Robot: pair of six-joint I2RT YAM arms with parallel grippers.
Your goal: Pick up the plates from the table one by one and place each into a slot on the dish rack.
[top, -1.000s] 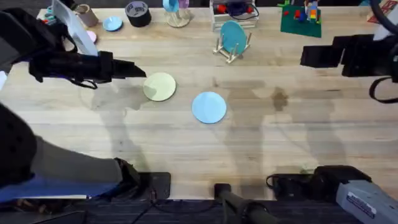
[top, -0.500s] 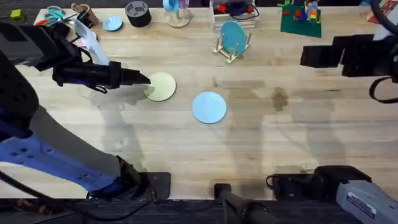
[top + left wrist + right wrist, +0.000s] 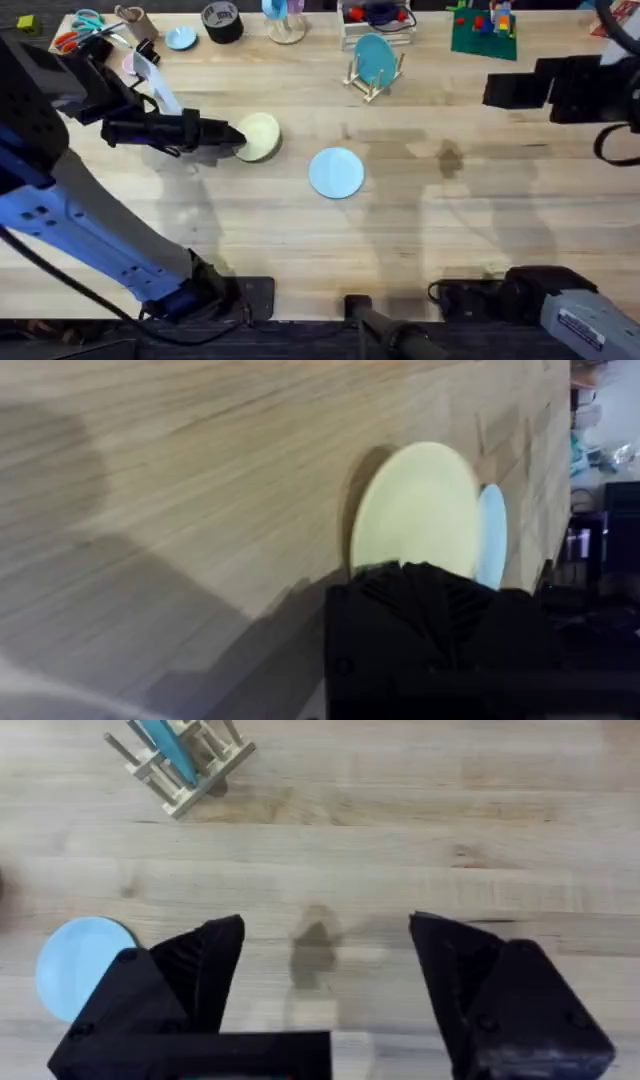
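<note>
**Left claw at the yellow-green plate's edge, one plate already racked**

In the overhead view the left claw (image 3: 236,137) reaches in from the left of the frame, its arm stretched low and nearly level over the tabletop (image 3: 420,230), and its tips meet the left rim of the pale yellow-green plate (image 3: 259,137), left of centre. The low, sideways approach makes sense: a flat plate offers no height to pinch from above, so the rim has to be taken from the side. The left wrist view shows the plate's near edge tucked against the dark claw body, the plate appearing tilted off the wood. I cannot tell whether the claw is clenched on the rim or only pressed against it.

The light blue plate (image 3: 336,172) lies flat near the middle of the frame, just to the lower right of the yellow-green one, apart from it and untouched. It is likely next in turn.

The dish rack (image 3: 372,78) stands at upper centre, well apart from both plates. A blue plate (image 3: 376,60) stands upright on edge in one slot between its pegs, which is how each plate must end up.

The right claw (image 3: 325,970) hangs released, fingers spread wide over bare wood, at the right of the overhead frame, presumably parked clear while the left arm works.
</note>
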